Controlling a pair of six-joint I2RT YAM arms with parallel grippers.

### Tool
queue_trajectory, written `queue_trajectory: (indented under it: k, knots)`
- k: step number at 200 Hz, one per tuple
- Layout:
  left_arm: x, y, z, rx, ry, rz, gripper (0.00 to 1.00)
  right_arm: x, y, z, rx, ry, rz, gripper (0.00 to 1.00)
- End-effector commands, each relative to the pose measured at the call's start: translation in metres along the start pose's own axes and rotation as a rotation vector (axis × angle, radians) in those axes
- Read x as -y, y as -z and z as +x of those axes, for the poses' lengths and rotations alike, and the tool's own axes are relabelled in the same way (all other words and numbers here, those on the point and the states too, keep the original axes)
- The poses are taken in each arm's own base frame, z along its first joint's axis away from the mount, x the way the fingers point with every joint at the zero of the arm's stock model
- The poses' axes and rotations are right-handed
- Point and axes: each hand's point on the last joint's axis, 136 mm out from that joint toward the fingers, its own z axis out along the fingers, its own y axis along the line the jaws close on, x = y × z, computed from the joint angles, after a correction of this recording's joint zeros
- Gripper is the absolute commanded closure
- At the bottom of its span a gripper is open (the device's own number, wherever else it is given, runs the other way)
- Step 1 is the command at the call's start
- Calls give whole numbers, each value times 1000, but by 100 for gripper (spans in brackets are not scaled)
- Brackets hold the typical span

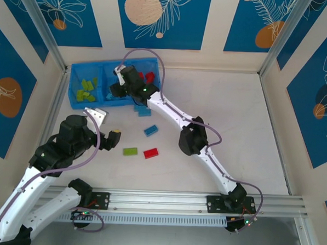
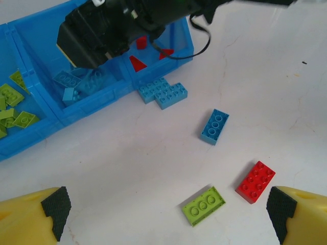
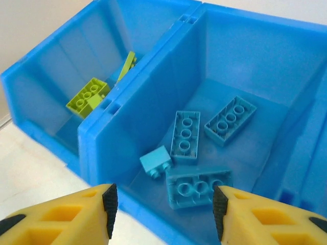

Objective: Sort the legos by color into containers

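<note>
**Right jaws:** spread, with nothing between the right pads (image 3: 110, 206). I hold them above the middle compartment (image 3: 265, 92) of the tray (image 1: 74, 96), at its near wall. Four blue bricks (image 3: 185, 136) lie on that compartment's floor, under and beyond the gap.

**Left jaws:** spread wide and empty. I hold them over the bench (image 1: 235, 115), well apart from the tray.

**Tray contents**
- The left compartment (image 3: 56, 66) holds green bricks (image 3: 88, 94). One of them leans on the dividing wall.
- The right compartment (image 2: 176, 43) holds red bricks (image 2: 136, 62), partly hidden by my right arm.

**Loose on the bench**
- A blue pair (image 2: 163, 93), the two touching each other, lies just beside the tray's front wall.
- A single blue brick (image 2: 214, 126) lies further out.
- A green brick (image 2: 204, 205) and a red brick (image 2: 255, 181) lie near each other but apart. In the left wrist view both sit between the left pads (image 2: 55, 209).
</note>
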Motion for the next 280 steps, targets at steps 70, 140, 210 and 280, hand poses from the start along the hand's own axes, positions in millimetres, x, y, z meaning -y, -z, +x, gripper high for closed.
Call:
queue_trajectory:
  k: [70, 140, 210, 280]
  knots:
    - [-3, 0, 3, -14, 6, -12, 0, -28, 202, 41, -93, -197, -100, 37]
    - [-1, -2, 4, -27, 5, -2, 0, -24, 243, 235, -421, -357, 283, 17]
    - [-2, -4, 6, -40, 3, -5, 0, -44, 196, 295, -590, -237, 341, 6]
    - [-2, -6, 8, -53, -5, -7, 0, -37, 168, 310, -642, -200, 313, 26]
